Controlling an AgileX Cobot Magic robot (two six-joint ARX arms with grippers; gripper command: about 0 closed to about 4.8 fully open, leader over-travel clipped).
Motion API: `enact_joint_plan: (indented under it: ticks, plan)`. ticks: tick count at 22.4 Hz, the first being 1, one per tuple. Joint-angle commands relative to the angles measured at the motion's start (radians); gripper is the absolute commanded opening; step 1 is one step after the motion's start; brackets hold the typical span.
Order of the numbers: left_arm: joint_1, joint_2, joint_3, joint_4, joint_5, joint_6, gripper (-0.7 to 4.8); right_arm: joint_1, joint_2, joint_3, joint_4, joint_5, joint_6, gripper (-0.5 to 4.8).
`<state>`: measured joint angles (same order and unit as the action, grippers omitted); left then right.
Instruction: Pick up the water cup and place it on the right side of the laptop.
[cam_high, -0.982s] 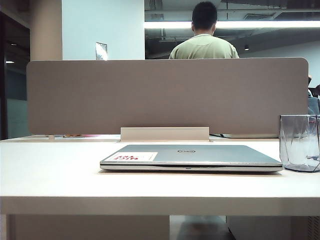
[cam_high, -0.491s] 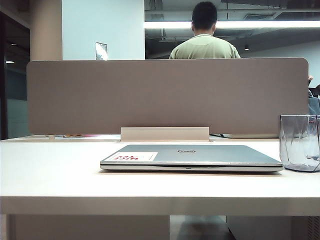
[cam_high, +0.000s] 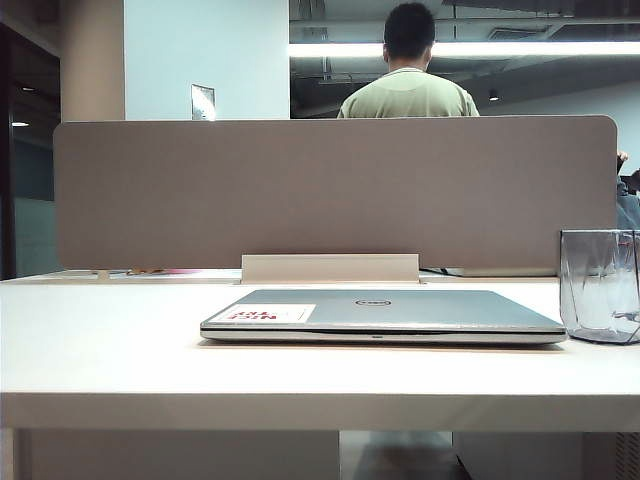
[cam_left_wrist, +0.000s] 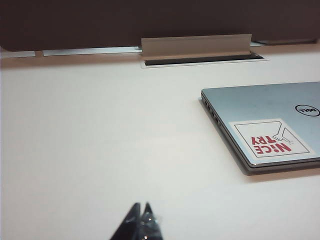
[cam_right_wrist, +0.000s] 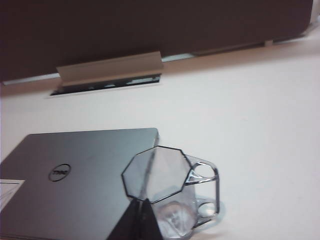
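An office: a counter (cam_high: 120, 350) with a fabric divider screen (cam_high: 300, 190) at 12 o'clock, a seated worker (cam_high: 408, 80) beyond, strip lighting (cam_high: 520, 48).

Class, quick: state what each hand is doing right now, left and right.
Left hand: closed, holding nothing, above bare table left of the laptop.
Right hand: closed, empty, just in front of the water cup.

White tabletop (cam_high: 120, 350) across lower frame; grey partition panel (cam_high: 330, 190) mid-frame; person in green shirt (cam_high: 408, 90) upper centre, back turned.

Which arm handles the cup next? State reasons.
Right. The right gripper is beside the water cup, right of the laptop; the left gripper is over bare table beyond the laptop's other edge.
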<state>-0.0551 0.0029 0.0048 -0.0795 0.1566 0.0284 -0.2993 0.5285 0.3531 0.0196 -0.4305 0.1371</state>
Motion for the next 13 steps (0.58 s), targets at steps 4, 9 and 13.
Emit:
enact_joint_plan:
  ticks: [4, 9, 13]
  plan:
    - [0.0, 0.001, 0.003, 0.006, 0.005, -0.003, -0.03, 0.0, -0.116, -0.051, -0.016, -0.02, 0.051, -0.09]
    - [0.0, 0.001, 0.003, 0.006, 0.005, -0.003, -0.03, 0.0, -0.208, -0.089, -0.018, -0.016, 0.081, -0.09]
    - [0.0, 0.001, 0.003, 0.006, 0.005, -0.003, -0.03, 0.0, -0.257, -0.124, -0.024, -0.017, 0.121, -0.09]
